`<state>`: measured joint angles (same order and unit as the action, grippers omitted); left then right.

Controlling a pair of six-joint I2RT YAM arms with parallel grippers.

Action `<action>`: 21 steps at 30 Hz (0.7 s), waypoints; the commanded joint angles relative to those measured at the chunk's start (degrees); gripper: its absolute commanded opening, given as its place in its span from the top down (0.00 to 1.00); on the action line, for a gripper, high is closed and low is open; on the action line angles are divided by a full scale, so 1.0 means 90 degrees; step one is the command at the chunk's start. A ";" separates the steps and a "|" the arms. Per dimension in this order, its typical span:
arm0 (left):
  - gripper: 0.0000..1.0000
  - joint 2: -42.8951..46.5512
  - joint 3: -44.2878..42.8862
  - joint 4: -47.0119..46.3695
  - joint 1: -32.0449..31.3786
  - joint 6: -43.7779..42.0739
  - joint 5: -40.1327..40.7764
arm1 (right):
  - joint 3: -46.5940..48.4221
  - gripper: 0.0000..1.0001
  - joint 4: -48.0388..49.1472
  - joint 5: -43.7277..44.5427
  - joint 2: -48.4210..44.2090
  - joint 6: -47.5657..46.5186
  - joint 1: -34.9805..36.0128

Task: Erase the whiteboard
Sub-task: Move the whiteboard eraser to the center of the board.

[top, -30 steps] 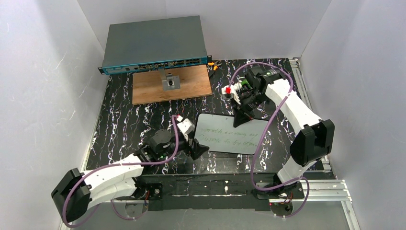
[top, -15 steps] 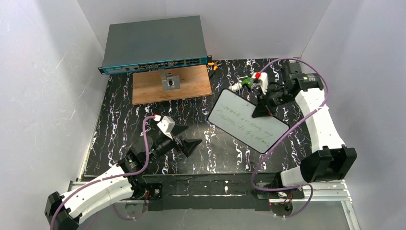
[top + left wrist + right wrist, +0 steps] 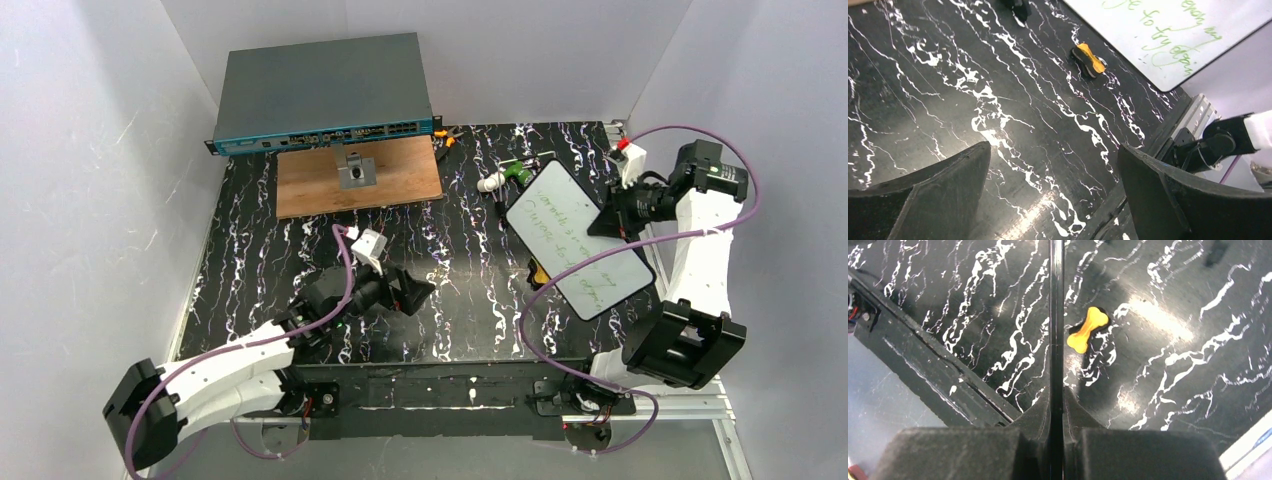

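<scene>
There is one black table [image 3: 250, 250] with white veins. At its far side lies one grey switch box [image 3: 320, 90], and just in front of it one brown wooden board [image 3: 310, 190] with one small metal block [image 3: 356, 170] on it.

There is one whiteboard [image 3: 580, 240], at the right side of the table. It is held up above the surface and its face is turned upward. In the top view its long axis goes diagonally, from far-left to near-right, and the green written lines run along this axis. The right wrist view shows it exactly edge-on, as a thin dark line [image 3: 1056, 315].

There are two arms. The right gripper [image 3: 607, 222] is clenched on the right long edge of the whiteboard, with both fingers pressed on it [image 3: 1056, 405]. The left gripper [image 3: 405, 295] is released, its jaws wide apart and holding nothing [image 3: 1053, 150]; it hangs low over the middle of the table, well apart from the whiteboard.

One green and white tool [image 3: 505, 176] lies near the far corner of the whiteboard. One small yellow bone-shaped piece [image 3: 1088, 330] lies on the table under the whiteboard's left edge.
</scene>
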<state>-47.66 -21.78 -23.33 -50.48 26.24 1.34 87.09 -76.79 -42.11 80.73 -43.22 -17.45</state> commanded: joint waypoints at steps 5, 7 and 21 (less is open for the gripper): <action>0.02 -0.1855 -0.1469 0.0401 -0.0040 0.0990 0.0011 | 0.0272 0.99 -0.0084 0.0353 0.0279 0.0209 -0.0645; 0.02 -0.2267 -0.1743 0.0507 -0.0068 0.1071 -0.0110 | 0.0204 0.99 0.0046 0.0528 0.0329 0.0316 -0.0667; 0.10 -0.3189 -0.1869 0.0475 -0.0117 0.1212 -0.0085 | -0.0489 0.99 0.1014 0.1094 0.0675 0.0932 -0.0765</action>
<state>-75.53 -37.23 -19.38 -51.24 36.29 0.91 83.53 -70.74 -30.98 86.04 -37.04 -24.01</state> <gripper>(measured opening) 0.919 0.095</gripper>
